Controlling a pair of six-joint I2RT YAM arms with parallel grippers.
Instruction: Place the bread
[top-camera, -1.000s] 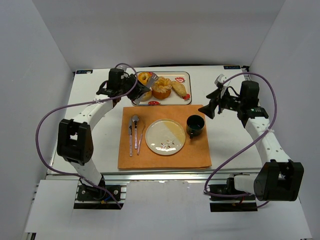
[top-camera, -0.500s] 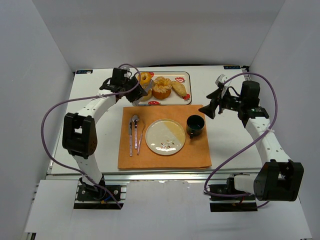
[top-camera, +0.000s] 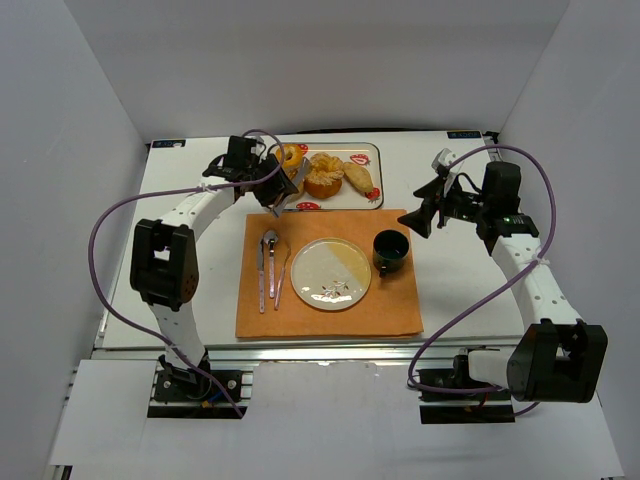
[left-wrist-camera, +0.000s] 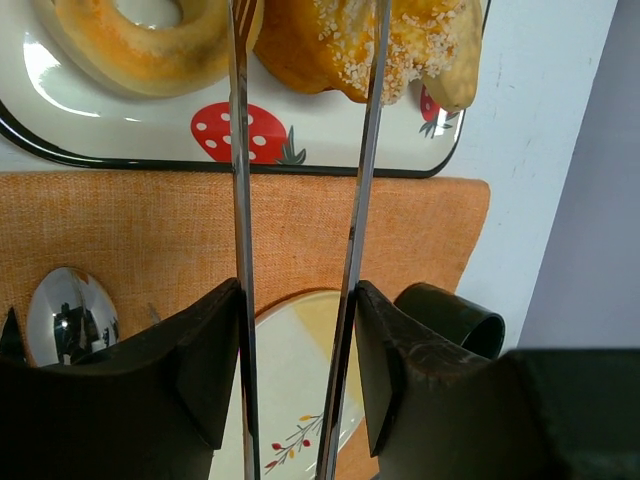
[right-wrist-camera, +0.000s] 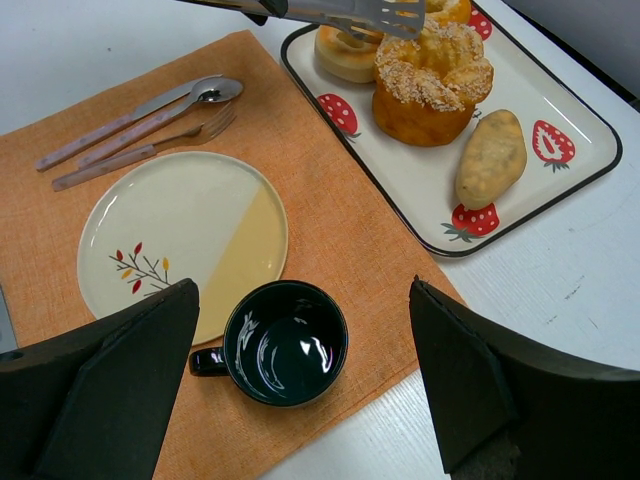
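The bread (top-camera: 323, 175) is a large round pastry with a flaky top, in the middle of the strawberry tray (top-camera: 374, 150). It also shows in the left wrist view (left-wrist-camera: 330, 50) and the right wrist view (right-wrist-camera: 432, 85). My left gripper (top-camera: 270, 183) (left-wrist-camera: 298, 300) is shut on metal tongs (left-wrist-camera: 240, 200), whose two arms stand apart. One arm runs between a donut (left-wrist-camera: 145, 40) and the bread, the other crosses the bread. I cannot tell if they touch it. The tongs' tip (right-wrist-camera: 350, 12) hangs over the bread's left edge. My right gripper (top-camera: 425, 215) (right-wrist-camera: 303, 290) is open and empty above the mug.
An orange placemat (top-camera: 330, 320) holds a cream plate (top-camera: 330, 273), a black mug (top-camera: 390, 250) and cutlery (top-camera: 270, 265). An oval roll (top-camera: 358, 177) lies right of the bread on the tray, two donuts (top-camera: 289, 155) left of it. White walls enclose the table.
My left gripper has moved slightly down, and the tongs have swung from the tray's far part toward its near left side by the bread. The right arm has not moved.
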